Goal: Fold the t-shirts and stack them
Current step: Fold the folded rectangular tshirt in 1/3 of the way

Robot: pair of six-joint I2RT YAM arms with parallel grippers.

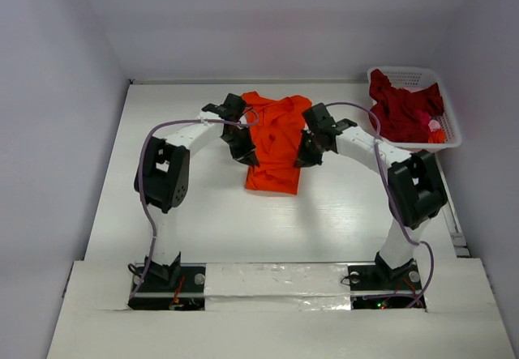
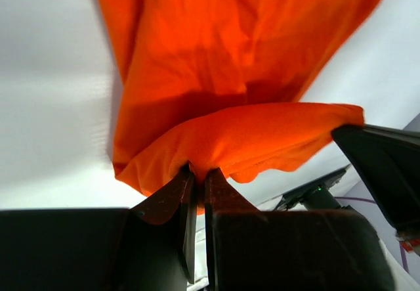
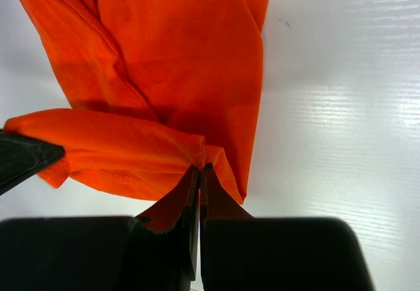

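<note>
The bright orange t-shirt (image 1: 274, 132) is lying lengthwise at the middle of the counter (image 1: 203, 213), reaching toward its far edge. The left pincer (image 2: 197, 176) and right pincer (image 3: 199, 171) are pinching its side edges, and a band of cloth is stretching between them above the rest. The dark crimson t-shirt (image 1: 401, 108) is sitting crumpled in the white basket (image 1: 405, 71) at the far right corner.

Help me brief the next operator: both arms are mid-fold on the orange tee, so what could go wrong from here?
1. The left pincer and right pincer each pinch only a thin bunch at the edge of the orange t-shirt, so the cloth could slip free mid-fold.
2. The lifted edge sags between them; if the arms move unevenly, the fold may land skewed or wrinkled.
</note>
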